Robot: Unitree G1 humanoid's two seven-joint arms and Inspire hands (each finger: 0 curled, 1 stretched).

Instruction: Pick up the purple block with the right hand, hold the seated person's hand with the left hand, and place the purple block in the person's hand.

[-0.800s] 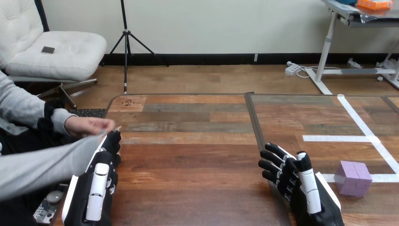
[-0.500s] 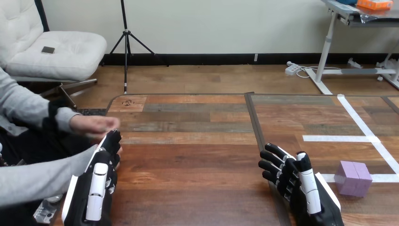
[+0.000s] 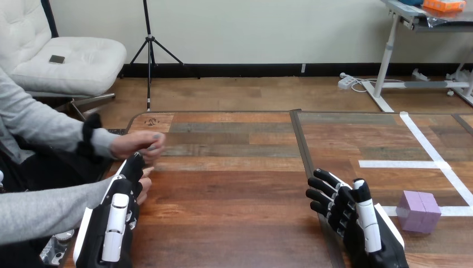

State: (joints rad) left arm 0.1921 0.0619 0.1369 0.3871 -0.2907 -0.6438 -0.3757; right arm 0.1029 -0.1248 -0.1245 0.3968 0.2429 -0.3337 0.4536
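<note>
The purple block sits on the table at the near right, on a white tape line. My right hand is held above the table just left of it, a small gap between them, fingers relaxed and holding nothing. My left hand lies near the table's left edge, fingers stretched forward. The person's hand at the view's left, the lower one, lies right beside my left hand's fingers; I cannot tell whether they touch. The person's other hand hovers loosely closed over the table's left edge, just beyond my left hand.
White tape lines mark out the table's right part. A dark seam runs from front to back down the table's middle. The person's grey-sleeved forearm crosses the near left corner.
The person's upper hand has moved right, over the table edge. Their lower forearm has dropped, and its hand now shows beside my left hand's fingers. Both my hands have stayed put.
</note>
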